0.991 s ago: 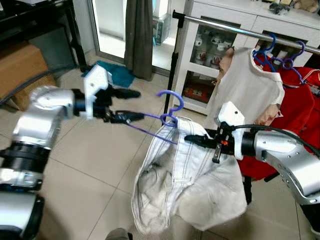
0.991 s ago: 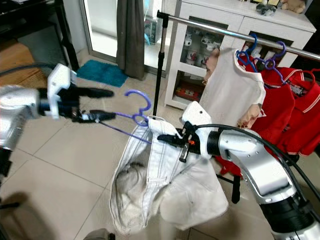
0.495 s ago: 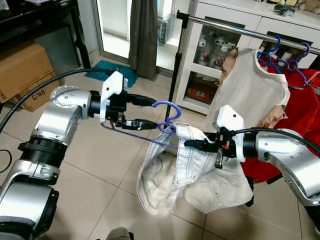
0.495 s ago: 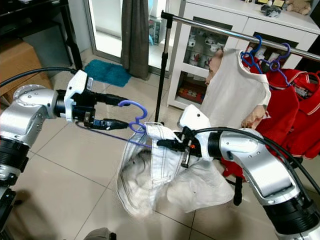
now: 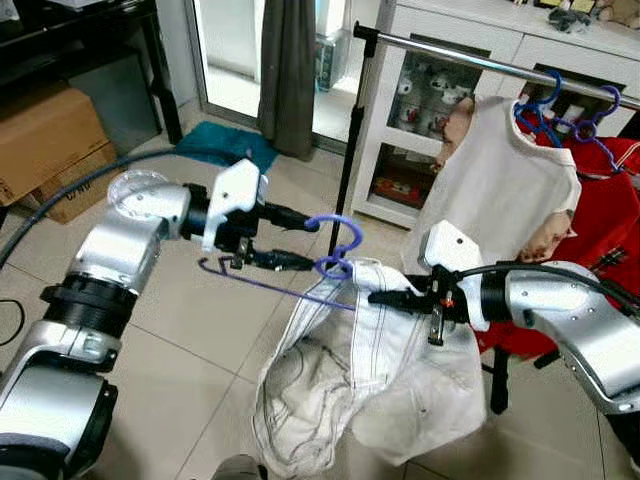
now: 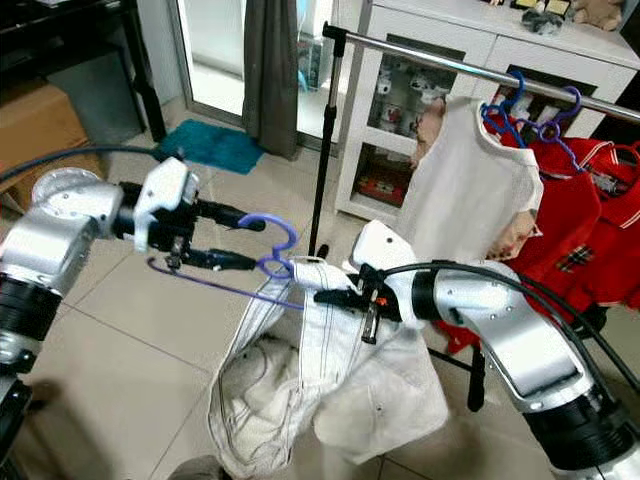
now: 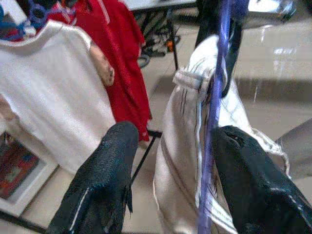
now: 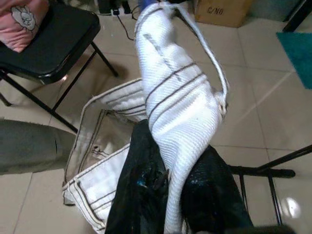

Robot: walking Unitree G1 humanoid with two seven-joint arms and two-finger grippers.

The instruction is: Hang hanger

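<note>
Jaws on the left gripper [image 5: 290,238] are standing apart, with the purple hanger [image 5: 335,248] running between the two fingers [image 7: 105,175]; the lower finger looks to be bearing on the wire, though whether it is truly pinched I cannot tell. Jaws on the right gripper [image 5: 385,297] are closing tight on a fold of the white trousers [image 5: 370,390], whose waistband is sitting just beyond the fingertips and enclosing one end of the hanger. The hanger's hook is curling upward just ahead of the left jaws, while the garment is sagging below both grippers toward the tiled floor [image 5: 200,350].

Beyond and above the right jaws, the clothes rail [image 5: 470,62] is carrying a white shirt [image 5: 495,180] and red garments [image 5: 600,220] on blue hangers.

By my judgement the step in hand is seating the trousers on the bar before lifting the hook to the rail. Doing it well is calling for the left jaws keeping the bar level and firm, so the wire is not twisting, while the right jaws are feeding cloth evenly across; a lopsided waistband is likely to slide off.
</note>
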